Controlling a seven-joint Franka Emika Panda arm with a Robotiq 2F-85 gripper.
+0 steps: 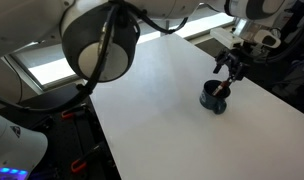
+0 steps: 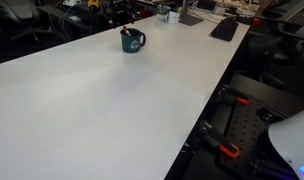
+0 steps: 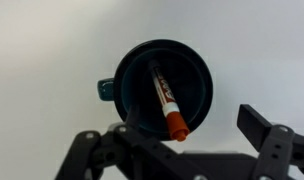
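Mug (image 1: pixel 214 98) on surface (image 1: pixel 152 110), right of frame centre in an exterior view, jaws just above it. Marker (image 3: pixel 167 100) lies inside the mug, slanting toward lower right in the wrist view. Mug handle (image 3: pixel 104 90) points frame-left there.

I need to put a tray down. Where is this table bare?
The white table is bare from the dark teal mug, holding a red-capped marker, to its near edge. Crowded: at the mug under the open black gripper, and the far end by the black keyboard.

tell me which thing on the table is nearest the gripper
The dark teal mug holding a red marker, right beneath the open gripper; the keyboard lies far off.
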